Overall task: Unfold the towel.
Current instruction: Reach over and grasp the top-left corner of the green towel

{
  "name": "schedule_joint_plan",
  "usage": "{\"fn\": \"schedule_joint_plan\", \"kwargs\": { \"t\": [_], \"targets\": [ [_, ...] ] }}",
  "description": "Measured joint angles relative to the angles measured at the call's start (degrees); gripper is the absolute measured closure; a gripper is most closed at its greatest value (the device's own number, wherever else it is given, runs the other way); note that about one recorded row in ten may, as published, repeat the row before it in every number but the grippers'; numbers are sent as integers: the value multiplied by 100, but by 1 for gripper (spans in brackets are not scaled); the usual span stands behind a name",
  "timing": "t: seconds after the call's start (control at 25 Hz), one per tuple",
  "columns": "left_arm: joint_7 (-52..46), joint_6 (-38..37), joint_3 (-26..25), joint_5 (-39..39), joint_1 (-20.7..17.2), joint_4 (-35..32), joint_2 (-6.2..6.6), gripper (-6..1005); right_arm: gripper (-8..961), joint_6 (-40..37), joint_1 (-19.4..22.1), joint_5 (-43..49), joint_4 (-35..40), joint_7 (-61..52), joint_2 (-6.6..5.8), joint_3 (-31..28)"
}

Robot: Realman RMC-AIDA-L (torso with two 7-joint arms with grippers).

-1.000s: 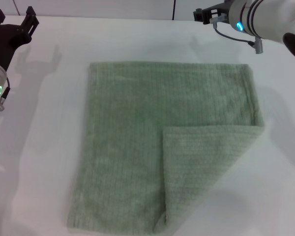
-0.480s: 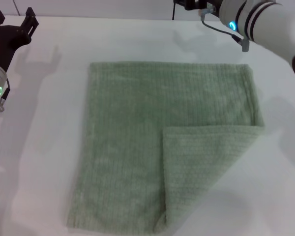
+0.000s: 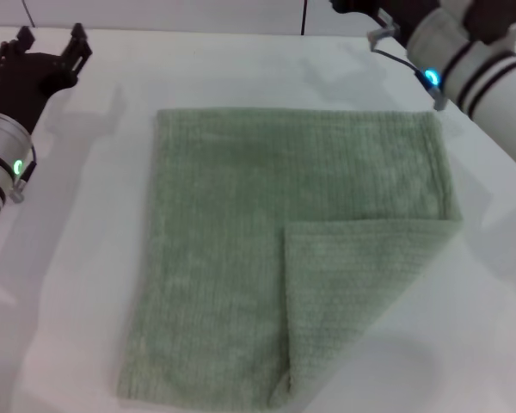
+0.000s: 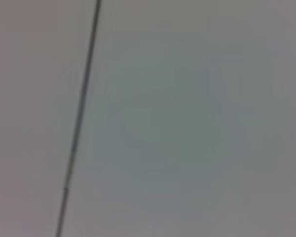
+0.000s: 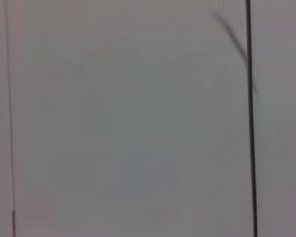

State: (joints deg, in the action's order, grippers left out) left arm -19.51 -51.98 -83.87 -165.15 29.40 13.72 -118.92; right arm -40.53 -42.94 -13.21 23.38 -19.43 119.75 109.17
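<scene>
Up in the upper left of the head view, the left gripper [image 3: 47, 47] hangs with fingers spread wide and empty, well apart from the towel [image 3: 241, 249], so nothing is gripped yet. At the upper right edge the right gripper [image 3: 354, 7] is mostly cut off. The towel lies mid-frame on the white table [image 3: 490, 344], its lower right corner folded inward, likely the flap to open.

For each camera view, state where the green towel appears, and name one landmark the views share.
Head view: the towel fills the centre of the table, its near right corner folded over.
Left wrist view: not in it.
Right wrist view: not in it.
Shared landmark: thin dark vertical seam on the pale wall behind.
</scene>
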Motion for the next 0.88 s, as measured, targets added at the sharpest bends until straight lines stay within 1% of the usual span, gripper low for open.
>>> {"fn": "schedule_joint_plan", "kwargs": {
  "t": [0.04, 0.08, 0.12, 0.16, 0.24, 0.28, 0.32, 0.48, 0.56, 0.68, 0.72, 0.76, 0.8, 0.84, 0.88],
  "targets": [
    [-9, 0, 57, 3, -2, 8, -1, 282, 207, -350, 3, 3, -208, 18, 0, 6],
    [-49, -1, 180, 6, -4, 21, -4, 283, 208, -896, 61, 6, -493, 132, 6, 3],
    [-49, -1, 180, 6, -4, 21, -4, 284, 208, -896, 61, 6, -493, 132, 6, 3],
    [-106, -5, 311, 8, -7, 29, -6, 285, 208, -1125, 123, 5, -588, 218, 8, -5],
    [-181, -10, 475, 9, -11, 41, -7, 287, 208, -1606, 396, 1, -606, 604, 12, -43],
    [-241, -12, 632, 9, -12, 49, -9, 288, 208, -1976, 708, -66, -518, 1051, 13, -93],
    [-241, -12, 632, 9, -12, 49, -9, 289, 208, -1976, 708, -66, -518, 1051, 13, -93],
    [-253, -20, 839, 4, -25, 62, -17, 294, 208, -2333, 1105, -566, -446, 1544, 13, -132],
    [-261, -21, 971, -2, -28, 95, -13, 296, 208, -2464, 1222, -809, -490, 1619, 3, -153],
    [-270, -19, 1028, -3, -23, 104, -10, 299, 208, -2572, 1313, -910, -651, 1647, -13, -291],
    [-286, -8, 1130, -7, -11, 113, -5, 300, 208, -2592, 1317, -910, -711, 1650, -15, -335],
    [-286, -8, 1130, -7, -11, 113, -5, 366, 208, -2602, 1319, -912, -751, 1652, -18, -364],
    [-296, 201, 1324, -16, 38, 200, -2, 431, 208, -2612, 1320, -912, -784, 1654, -18, -384],
    [-299, 390, 1371, -17, 65, 268, 2, 497, 208, -2615, 1321, -912, -806, 1656, -18, -399],
    [-299, 390, 1371, -17, 65, 268, 2, 531, 208, -2617, 1322, -913, -815, 1656, -19, -404]
  ]
}}
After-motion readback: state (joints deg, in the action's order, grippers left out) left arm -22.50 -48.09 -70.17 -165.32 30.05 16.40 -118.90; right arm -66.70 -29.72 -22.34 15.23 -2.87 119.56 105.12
